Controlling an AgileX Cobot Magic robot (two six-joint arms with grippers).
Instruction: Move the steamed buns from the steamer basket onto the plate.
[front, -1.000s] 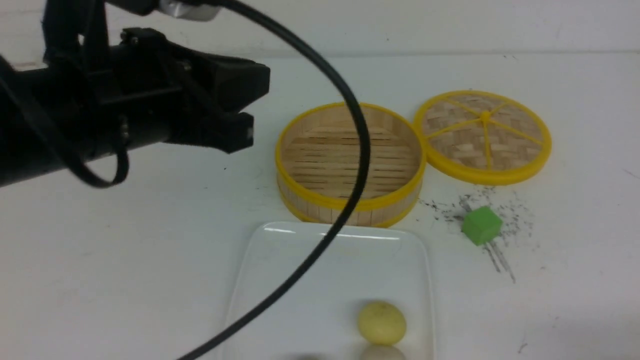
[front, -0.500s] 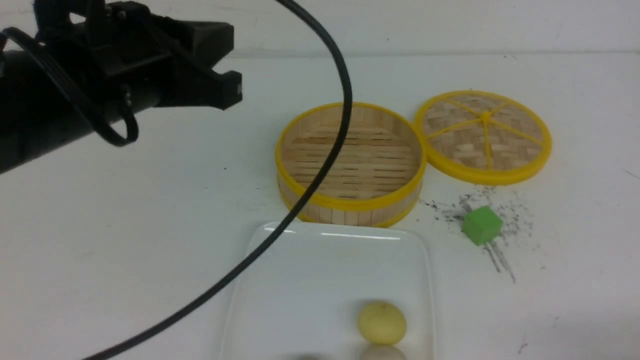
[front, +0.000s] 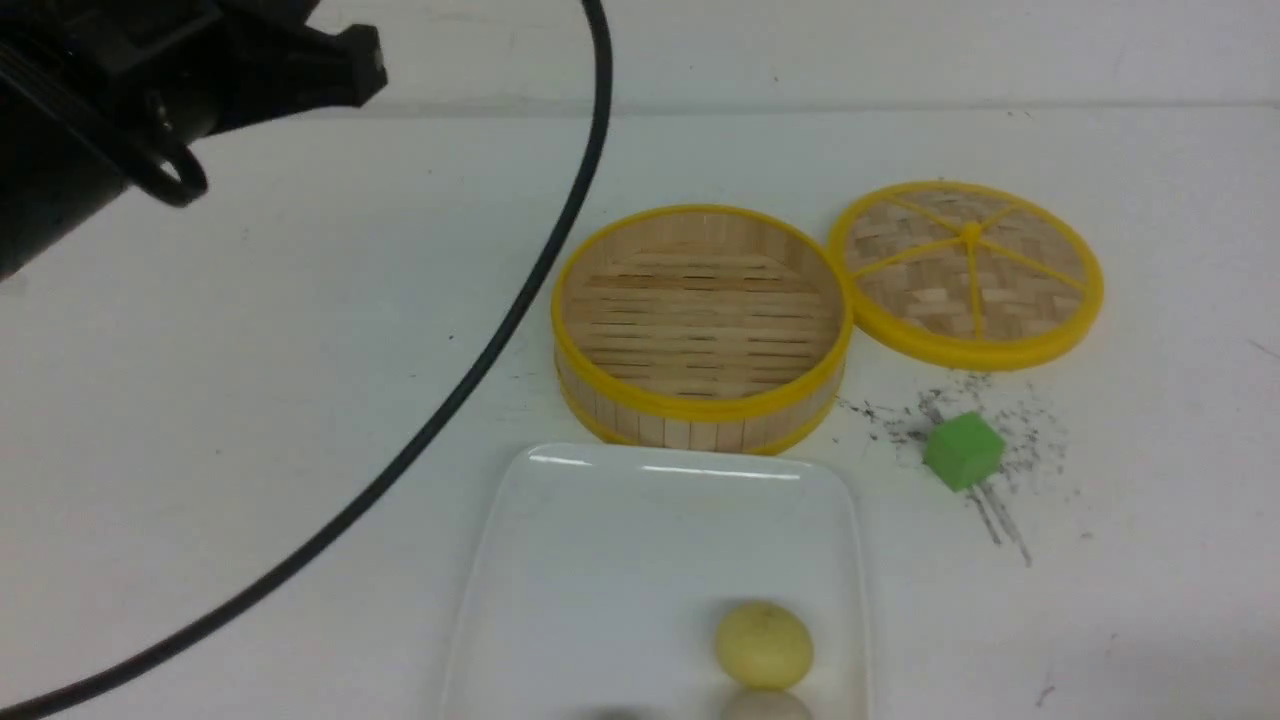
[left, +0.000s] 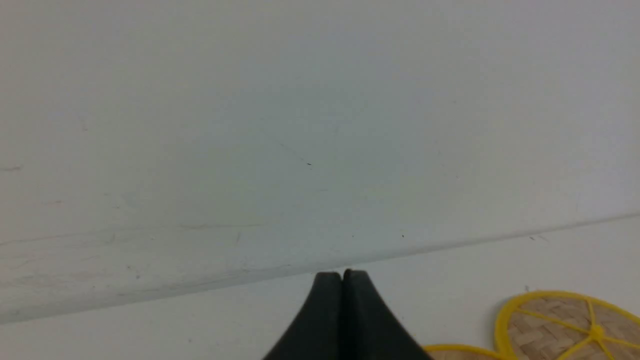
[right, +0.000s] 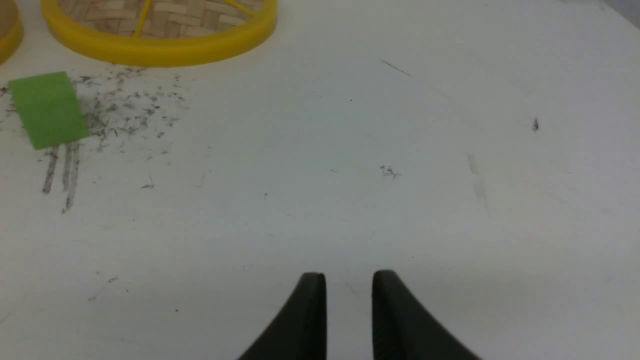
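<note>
- The steamer basket (front: 700, 325) stands with nothing in it, its slatted floor bare.
- The steamed buns now lie on the plate (front: 600, 560) in front of it: a yellow bun (front: 763, 645), with a pale bun (front: 765, 706) touching its near side at the frame's edge; a third is only a blur there.
- The left claw (left: 342, 274) has pulled up and back toward the far left corner over the last second, and its tips have pressed together on nothing.
- The right claw (right: 348, 280) hovers slightly spread over bare desk (right: 400, 175), near the green cube (right: 47, 109) and the lid (front: 967, 272).
- The left claw is still moving.
</note>
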